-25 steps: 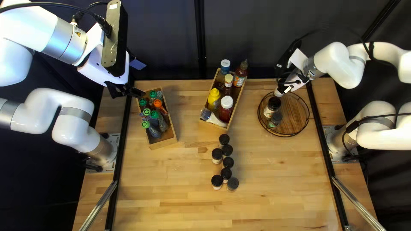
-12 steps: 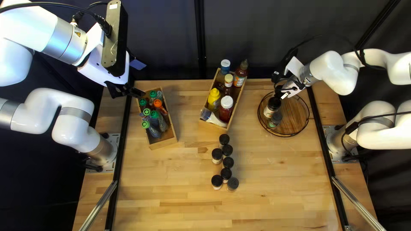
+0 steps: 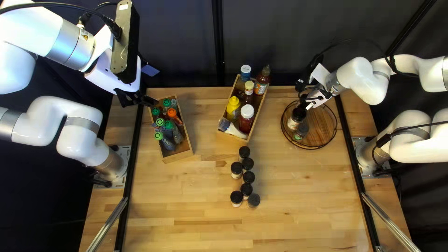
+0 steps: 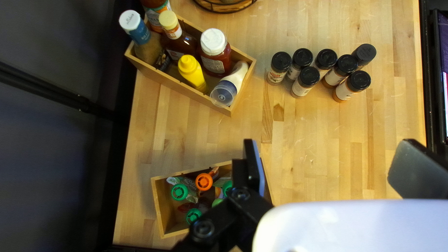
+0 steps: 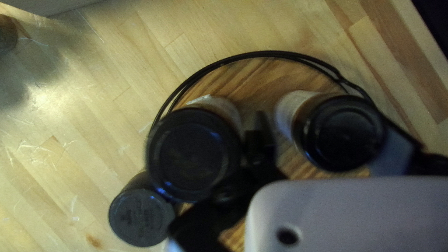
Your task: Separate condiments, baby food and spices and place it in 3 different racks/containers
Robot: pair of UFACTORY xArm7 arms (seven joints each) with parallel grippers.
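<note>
Right hand (image 3: 305, 100): low over the round tray (image 3: 325, 126), fingers spread around a black-capped spice jar (image 5: 343, 133).
Left hand (image 3: 140, 99): raised near the pouch box (image 3: 179, 158), fingers wide apart.
Tray: two more black-capped jars (image 5: 193, 154) beside the right hand.
Table (image 3: 186, 200): pale striped wood; seven spice jars (image 3: 248, 177) clustered near its middle.
Boxes: green- and orange-capped pouches (image 3: 172, 113) in one, condiment bottles (image 3: 233, 107) in the condiment box (image 3: 226, 135).
Room: dark curtain (image 3: 289, 42) behind the far edge.

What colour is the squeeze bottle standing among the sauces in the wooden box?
Bright yellow, cap and all; the bottle shows best in the left wrist view.
</note>
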